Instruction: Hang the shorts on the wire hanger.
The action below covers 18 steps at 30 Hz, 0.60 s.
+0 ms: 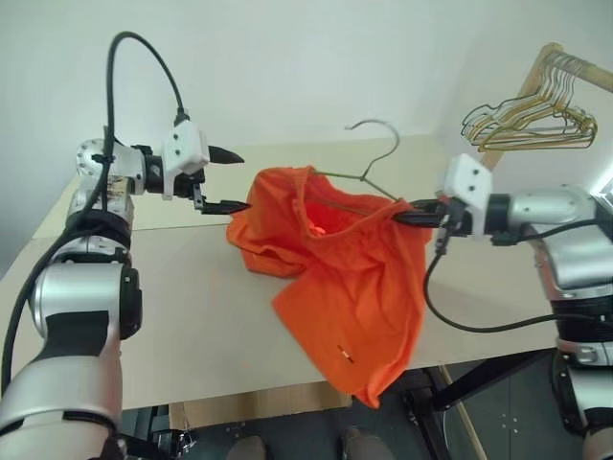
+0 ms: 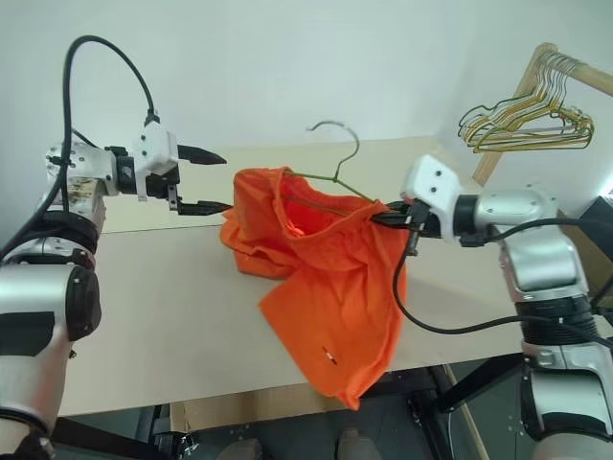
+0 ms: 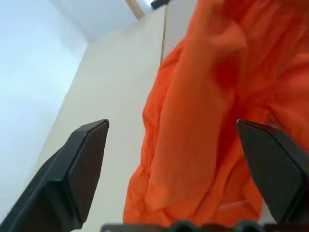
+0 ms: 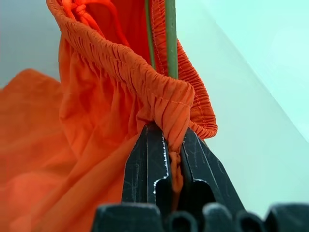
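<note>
Left gripper just left of shorts, fingers spread wide, holding nothing. Shorts bunched above table, one leg trailing past front edge. Wire hanger threaded inside waistband, hook rising behind shorts. Right gripper at right end of shorts, pinched tight on gathered waistband. Step judged: spreading waistband along hanger. Next: left gripper must regrasp left waistband edge, pull it over hanger's near shoulder.
</note>
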Each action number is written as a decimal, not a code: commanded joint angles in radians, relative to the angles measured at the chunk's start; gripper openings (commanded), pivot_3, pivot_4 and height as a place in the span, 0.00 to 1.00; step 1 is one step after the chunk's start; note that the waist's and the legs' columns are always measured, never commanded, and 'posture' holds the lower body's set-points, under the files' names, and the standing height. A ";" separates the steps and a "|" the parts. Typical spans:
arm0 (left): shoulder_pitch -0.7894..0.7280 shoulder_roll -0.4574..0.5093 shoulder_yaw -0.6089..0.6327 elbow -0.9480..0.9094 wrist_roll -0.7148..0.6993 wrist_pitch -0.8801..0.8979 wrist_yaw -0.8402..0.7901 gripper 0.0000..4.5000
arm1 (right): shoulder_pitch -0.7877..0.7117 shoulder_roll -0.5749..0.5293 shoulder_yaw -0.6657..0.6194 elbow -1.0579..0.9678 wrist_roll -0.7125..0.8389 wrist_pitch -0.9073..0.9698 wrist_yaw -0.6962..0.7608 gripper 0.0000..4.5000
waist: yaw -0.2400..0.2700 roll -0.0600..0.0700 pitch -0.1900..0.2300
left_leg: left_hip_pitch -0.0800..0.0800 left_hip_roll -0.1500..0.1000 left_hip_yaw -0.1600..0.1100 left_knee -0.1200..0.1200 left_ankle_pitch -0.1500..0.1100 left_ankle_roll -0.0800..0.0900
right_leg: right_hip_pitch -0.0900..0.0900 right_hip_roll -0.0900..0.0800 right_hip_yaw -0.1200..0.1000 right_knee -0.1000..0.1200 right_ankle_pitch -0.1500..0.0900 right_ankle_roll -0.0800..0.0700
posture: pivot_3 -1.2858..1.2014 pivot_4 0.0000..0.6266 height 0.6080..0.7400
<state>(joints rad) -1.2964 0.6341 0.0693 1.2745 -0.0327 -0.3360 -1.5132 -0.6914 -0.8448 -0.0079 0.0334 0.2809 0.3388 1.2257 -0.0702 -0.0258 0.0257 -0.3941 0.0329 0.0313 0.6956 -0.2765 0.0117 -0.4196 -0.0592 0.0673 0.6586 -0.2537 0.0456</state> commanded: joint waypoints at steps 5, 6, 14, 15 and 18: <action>-0.010 -0.020 0.013 -0.051 -0.107 0.155 -0.101 1.00 | -0.096 -0.048 -0.064 0.049 0.126 0.044 0.108 0.00 | -0.009 0.000 0.000 | 0.002 0.000 0.000 0.000 0.000 0.000 | 0.000 0.000 0.000 -0.002 0.000 0.000 | 0.50 0.00 1.00; 0.002 -0.022 -0.020 -0.070 -0.133 0.181 -0.101 1.00 | -0.103 -0.048 -0.059 0.054 0.122 0.038 0.110 0.00 | -0.009 0.000 0.000 | 0.002 0.000 0.000 0.000 0.000 0.000 | 0.000 0.000 0.000 -0.001 0.000 0.000 | 0.50 0.00 1.00; 0.049 -0.023 -0.158 -0.130 -0.230 0.221 -0.101 0.91 | -0.104 -0.032 -0.041 0.042 0.116 0.038 0.099 0.00 | -0.003 0.000 0.000 | 0.001 0.000 0.000 0.000 0.000 0.000 | 0.000 0.000 0.001 0.002 0.000 0.000 | 0.50 0.00 1.00; 0.048 -0.023 -0.157 -0.125 -0.237 0.221 -0.101 0.88 | -0.103 -0.029 -0.039 0.041 0.114 0.039 0.095 0.00 | -0.002 0.000 0.000 | 0.001 0.000 0.000 0.000 0.000 0.000 | -0.001 0.000 0.001 0.002 0.000 0.000 | 0.50 0.00 1.00; 0.048 -0.013 -0.183 -0.132 -0.277 0.245 -0.101 0.70 | -0.096 -0.024 -0.035 0.039 0.106 0.030 0.084 0.00 | -0.001 0.000 0.000 | 0.001 0.000 0.000 0.000 0.000 0.000 | -0.001 0.000 0.001 0.002 0.000 0.000 | 0.50 0.00 1.00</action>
<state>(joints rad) -1.2318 0.6024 -0.1063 1.1774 -0.2726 -0.1019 -1.6112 -0.7749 -0.8692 -0.0198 0.0970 0.3770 0.3768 1.3231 -0.0710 -0.0256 0.0256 -0.3934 0.0332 0.0315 0.6956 -0.2765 0.0117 -0.4201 -0.0592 0.0680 0.6607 -0.2537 0.0456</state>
